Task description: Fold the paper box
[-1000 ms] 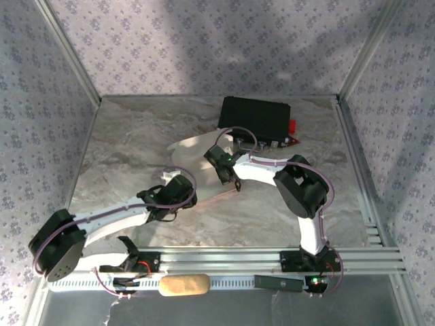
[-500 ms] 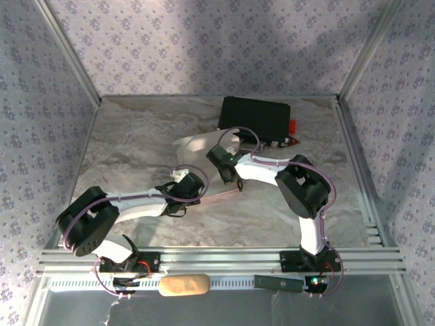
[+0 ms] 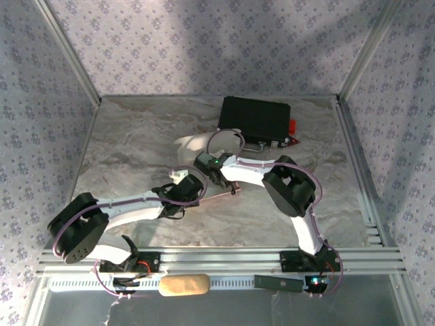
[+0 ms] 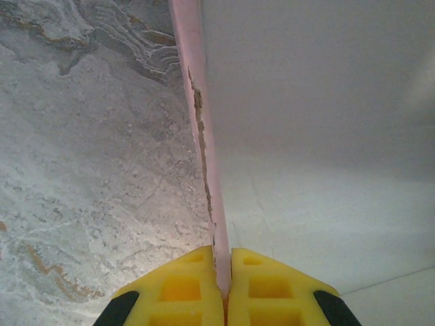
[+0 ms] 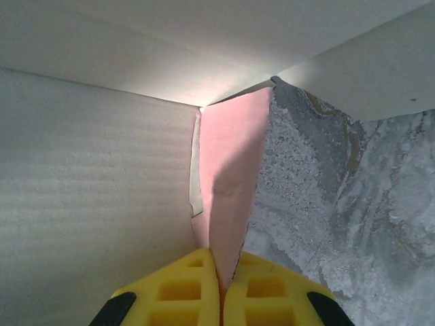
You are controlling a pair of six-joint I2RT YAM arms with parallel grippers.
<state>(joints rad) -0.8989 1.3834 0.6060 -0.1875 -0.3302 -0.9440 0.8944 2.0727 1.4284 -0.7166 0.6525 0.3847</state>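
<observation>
- Top external view gives us the paper box near the middle of the table, just in front of the black case. Its pale whitish face is up, with a rounded edge towards the left, and both wrists lie over its near part.
- From the left wrist we see the box as a thin pink card edge running straight up from the fingers. The edge is scuffed brownish along part of its length, and a broad whitish panel spreads to its right.
- From the right wrist we see a pink flap of the box standing between whitish panels on the left and above, all meeting at one lit corner.
- We find the table grey and marbled. Walls papered in a small lilac flower pattern close it in on three sides.
- An aluminium rail crosses the near edge — a tan oblong object lies just below it.
- We follow the left arm from its low elbow at the lower left, its forearm reaching right towards the box.
- We see the left gripper with its yellow fingers pressed together on the pink edge.
- We trace the right arm up from its base at the lower right to a bent elbow; its forearm runs left over the box.
- We see the right gripper pinching the foot of the pink flap — no gap shows beside the card.
</observation>
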